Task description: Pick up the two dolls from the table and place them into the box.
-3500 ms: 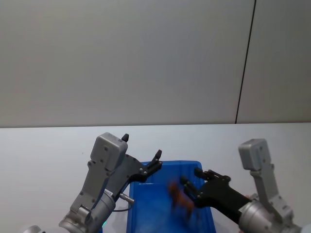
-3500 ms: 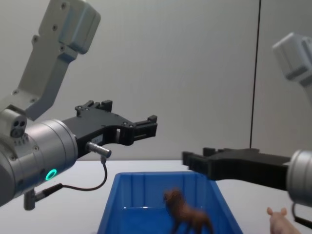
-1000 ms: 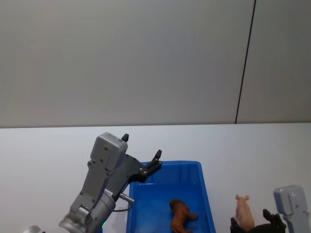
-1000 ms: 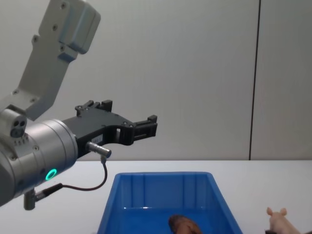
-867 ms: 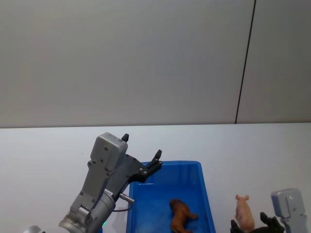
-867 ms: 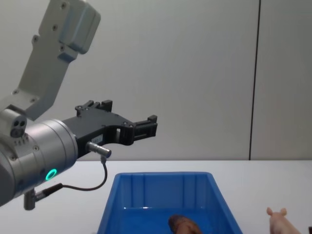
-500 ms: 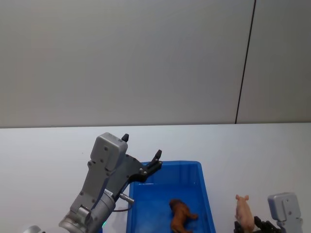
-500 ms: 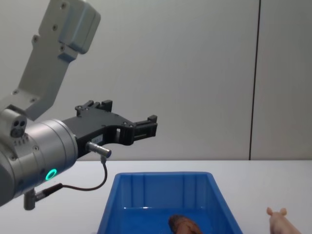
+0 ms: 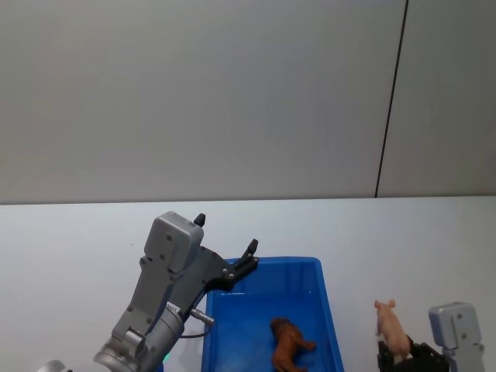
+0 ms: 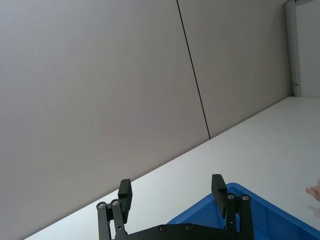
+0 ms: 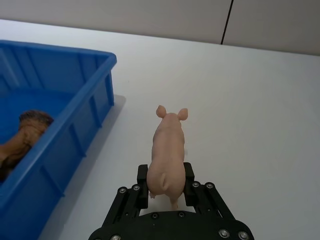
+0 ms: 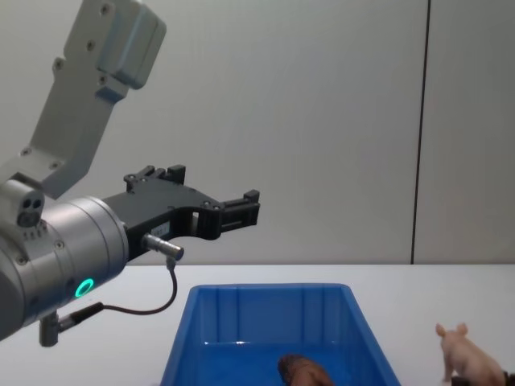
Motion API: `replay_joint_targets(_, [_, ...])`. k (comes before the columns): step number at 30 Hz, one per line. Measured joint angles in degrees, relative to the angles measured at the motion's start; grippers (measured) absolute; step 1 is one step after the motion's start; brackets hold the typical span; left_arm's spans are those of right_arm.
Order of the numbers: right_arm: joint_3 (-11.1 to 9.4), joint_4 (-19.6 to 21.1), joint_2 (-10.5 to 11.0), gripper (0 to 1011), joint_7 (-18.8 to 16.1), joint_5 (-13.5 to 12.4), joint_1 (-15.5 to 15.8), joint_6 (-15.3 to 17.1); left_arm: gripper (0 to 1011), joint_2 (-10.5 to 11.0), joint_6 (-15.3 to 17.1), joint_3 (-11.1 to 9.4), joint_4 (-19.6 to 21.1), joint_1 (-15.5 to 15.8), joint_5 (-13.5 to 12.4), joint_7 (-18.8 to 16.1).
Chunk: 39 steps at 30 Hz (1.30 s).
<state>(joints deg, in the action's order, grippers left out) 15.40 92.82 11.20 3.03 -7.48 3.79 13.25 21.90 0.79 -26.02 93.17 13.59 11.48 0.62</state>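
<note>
The pale pink pig doll (image 11: 167, 145) is held just off the white table (image 11: 260, 100), to the right of the blue box (image 9: 329, 310). My right gripper (image 11: 165, 172) is shut on its hindquarters, a black finger on each flank. The pig (image 9: 391, 329) also shows in the head view, and low at the right in the chest view (image 12: 460, 354). The reddish-brown doll (image 9: 288, 345) lies on its side on the box floor (image 11: 22, 132). My left gripper (image 9: 249, 254) hovers open over the box's back left corner, its fingers (image 10: 125, 192) spread with nothing between them.
The box (image 12: 273, 318) stands at the middle front of the table. Bare white tabletop (image 9: 77, 248) stretches to the left, behind and to the right of it. A grey wall with a dark vertical seam (image 9: 391, 101) stands behind the table.
The brown doll fell from my right gripper into the box. The right gripper then moved right and closed on the pig.
</note>
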Motion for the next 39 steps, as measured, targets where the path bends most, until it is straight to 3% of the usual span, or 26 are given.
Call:
replay_joint_targets(11, [-0.1,1.6,-0.4,369,-4.9,-0.3,-1.2,-3.1,1003,0.0,0.0,0.0,0.0,0.0,0.0,0.0])
replay_joint_targets(25, [0.9,1.7,-2.8,369,-14.9,-1.7,-5.8,-3.9,1003,0.0,0.0,0.0,0.0,0.0,0.0,0.0])
replay_joint_targets(32, [1.4,-0.4,-4.5,518,-19.8,-2.5,-9.3,-3.1,1003,0.0,0.0,0.0,0.0,0.0,0.0,0.0])
replay_joint_targets(36, [1.6,-1.3,-5.2,690,-21.1,-2.8,-10.7,-2.6,1003,0.0,0.0,0.0,0.0,0.0,0.0,0.0])
replay_joint_targets(39, [1.6,-1.8,-5.5,751,-21.4,-3.0,-11.5,-2.2,1003,0.0,0.0,0.0,0.0,0.0,0.0,0.0])
